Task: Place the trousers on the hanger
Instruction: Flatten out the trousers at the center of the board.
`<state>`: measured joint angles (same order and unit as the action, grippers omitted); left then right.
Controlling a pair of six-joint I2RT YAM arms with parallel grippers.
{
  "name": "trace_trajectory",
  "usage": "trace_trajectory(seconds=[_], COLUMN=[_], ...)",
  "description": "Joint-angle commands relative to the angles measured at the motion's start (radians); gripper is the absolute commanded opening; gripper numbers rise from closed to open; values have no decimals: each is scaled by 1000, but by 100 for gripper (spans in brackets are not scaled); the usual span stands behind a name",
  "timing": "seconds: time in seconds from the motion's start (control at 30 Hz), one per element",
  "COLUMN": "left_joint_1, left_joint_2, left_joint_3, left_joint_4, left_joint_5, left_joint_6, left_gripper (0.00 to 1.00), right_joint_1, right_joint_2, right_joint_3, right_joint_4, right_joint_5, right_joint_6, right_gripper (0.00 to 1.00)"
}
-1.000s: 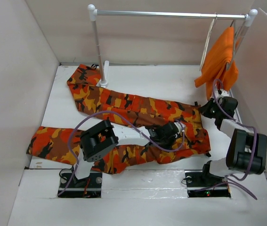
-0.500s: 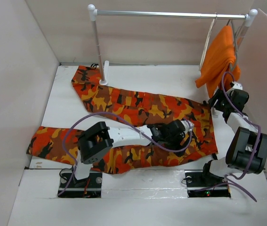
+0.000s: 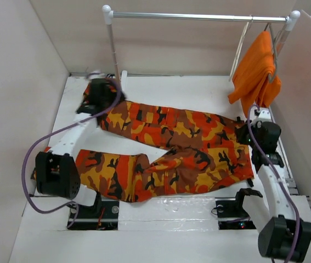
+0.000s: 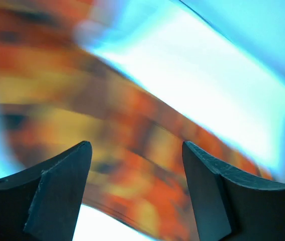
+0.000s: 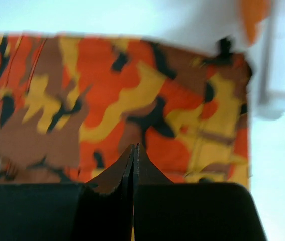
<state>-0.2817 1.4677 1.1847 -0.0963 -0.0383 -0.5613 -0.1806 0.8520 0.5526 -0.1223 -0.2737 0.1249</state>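
Shows camo trousers [image 3: 166, 142] flat on desk [image 3: 199, 93], L hand [image 4: 134, 145] spread at 10 o'clock, R hand [image 5: 133, 148] pressed together at 3 o'clock.

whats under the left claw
Blurred trousers cloth and bare white table show below the open left claw. Anything beneath the cloth is covered.

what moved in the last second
The left pincer swung from the middle of the trousers to their far leg end by the rail post, open. The right pincer, shut, rose a little at the waistband. The hanger and orange garment stayed on the rail.
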Motion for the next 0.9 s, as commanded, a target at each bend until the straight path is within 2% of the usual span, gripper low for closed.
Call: trace_trajectory(seconds=[0.0, 0.03, 0.1, 0.13, 0.17, 0.2, 0.23, 0.3, 0.33, 0.43, 0.6, 0.77, 0.8, 0.83, 0.87], left_joint_1=[240, 327, 393, 450, 481, 513, 539, 581, 581, 581, 581, 536, 536, 536, 536], left_joint_2=[-52, -41, 9, 29, 57, 107, 132, 211, 244, 391, 540, 643, 675, 684, 691], left_joint_3=[-105, -114, -106, -97, -93, -89, -80, -74, -36, 93, 199, 332, 346, 358, 357], left_joint_4=[13, 15, 15, 15, 24, 29, 36, 85, 89, 37, 40, 27, 36, 44, 58], left_joint_5=[153, 156, 161, 163, 169, 193, 196, 218, 230, 230, 227, 222, 244, 256, 264], left_joint_6=[-113, -121, -129, -147, -161, -173, -208, -215, -209, -192, -193, -164, -160, -167, -173], left_gripper=[68, 68, 68, 68, 68, 68, 68, 68, 68, 67, 62, 61, 55, 44, 18], right_joint_1=[79, 143, 208, 277, 317, 357, 398, 516, 551, 654, 789, 839, 839, 839, 828], right_joint_2=[-59, -68, -67, -61, -38, -22, -8, 47, 64, 142, 249, 403, 423, 444, 482], right_joint_3=[-55, -75, -91, -97, -95, -89, -82, -42, -28, 24, 125, 152, 148, 136, 132], right_joint_4=[-105, -114, -115, -111, -109, -112, -114, -134, -132, -122, -105, -74, -57, -42, -33], right_joint_5=[-60, -70, -88, -91, -87, -67, -50, 19, 40, 83, 140, 162, 177, 182, 186], right_joint_6=[-28, -34, -47, -47, -47, -50, -53, -65, -68, -67, -61, -53, -48, -47, -47], right_gripper=[0, 0, 0, 4, 10, 25, 33, 47, 49, 51, 51, 52, 52, 52, 52])
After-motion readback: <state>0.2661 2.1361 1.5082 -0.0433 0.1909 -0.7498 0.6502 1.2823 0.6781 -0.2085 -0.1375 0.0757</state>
